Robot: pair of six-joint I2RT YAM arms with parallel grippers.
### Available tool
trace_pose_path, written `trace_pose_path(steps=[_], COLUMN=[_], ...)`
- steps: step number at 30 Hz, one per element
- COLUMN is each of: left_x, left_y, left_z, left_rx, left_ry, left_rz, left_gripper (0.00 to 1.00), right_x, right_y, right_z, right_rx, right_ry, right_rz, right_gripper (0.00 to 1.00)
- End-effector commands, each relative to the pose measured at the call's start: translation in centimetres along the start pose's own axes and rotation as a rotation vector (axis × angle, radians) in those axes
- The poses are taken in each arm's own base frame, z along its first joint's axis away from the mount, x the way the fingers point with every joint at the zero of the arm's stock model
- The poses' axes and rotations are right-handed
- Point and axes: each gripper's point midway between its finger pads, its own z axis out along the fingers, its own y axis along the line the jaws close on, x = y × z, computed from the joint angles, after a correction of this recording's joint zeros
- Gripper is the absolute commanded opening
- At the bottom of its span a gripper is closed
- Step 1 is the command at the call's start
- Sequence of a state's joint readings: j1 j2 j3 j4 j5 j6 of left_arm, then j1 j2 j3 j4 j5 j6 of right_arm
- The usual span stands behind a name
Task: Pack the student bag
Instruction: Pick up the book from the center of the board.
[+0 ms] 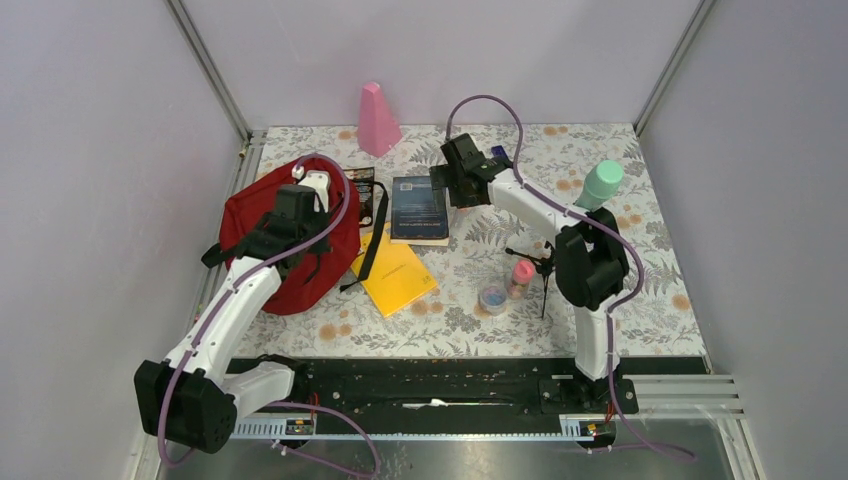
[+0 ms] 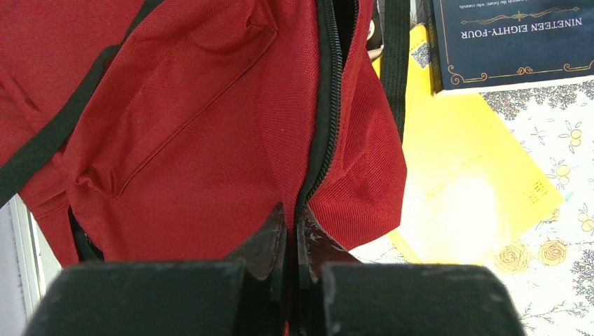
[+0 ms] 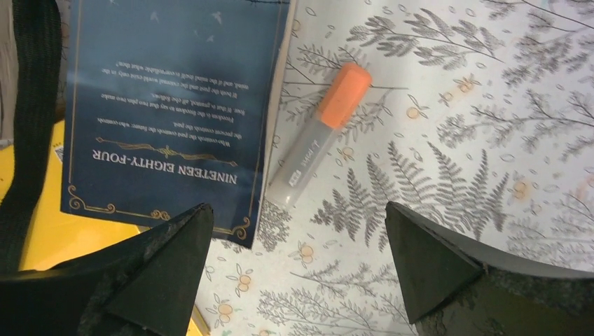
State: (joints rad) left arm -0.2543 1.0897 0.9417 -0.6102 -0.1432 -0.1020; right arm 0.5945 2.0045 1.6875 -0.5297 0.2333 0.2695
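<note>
Pale lilac walls close in a table (image 1: pixel 655 290) covered with a fern-and-flower cloth. At the left side of the table lies the student bag (image 1: pixel 290 245), a dark red backpack slumped on the cloth with its black zipper running along the side that faces the middle. The left gripper (image 2: pixel 291 218) sits on top of it. Its fingers are pressed together at the lower end of the zipper track, but it is unclear whether a pull or a fold of fabric is nipped between them. A black strap (image 1: pixel 375 235) trails from the bag across a yellow notebook (image 1: pixel 398 278), which lies flat just beside the bag. Its far corner is tucked under a dark blue book (image 3: pixel 168 105) with "Nineteen Eighty-Four" printed on the cover. A grey pen with an orange cap (image 3: pixel 319 133) lies right against the book's right edge, slanted on the cloth. The right gripper (image 3: pixel 295 208) hangs above the book's corner and the pen with its jaws spread wide, touching neither. A pink cone (image 1: pixel 378 120) stands at the back. Further right are a small clear round container with blue contents, a small pink-capped item (image 1: pixel 522 272) and a mint-capped bottle (image 1: pixel 601 185).
</note>
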Motion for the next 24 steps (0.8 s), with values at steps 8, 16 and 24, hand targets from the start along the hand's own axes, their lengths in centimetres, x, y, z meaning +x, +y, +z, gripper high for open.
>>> trace_pose_path(steps=[8,16,24], left_x=[-2.5,-2.5,-2.5], left_y=[-0.8,-0.8,-1.0], left_z=[-0.2,-0.4,-0.3], left_rx=[0.043,0.049,0.058], left_ry=[-0.093,-0.096,-0.095], left_rz=[-0.018,-0.018,-0.020], left_gripper=[0.00,0.00,0.00], right_x=[-2.4,-1.2,1.1], right_y=[4.0,5.0,5.5], right_z=[3.8,6.5,7.8], right_rx=[-0.197,-0.228,-0.243], right_ry=[0.028,0.090,0.146], right_rz=[0.081,0.149,0.207], right_gripper=[0.91,0.83,0.78])
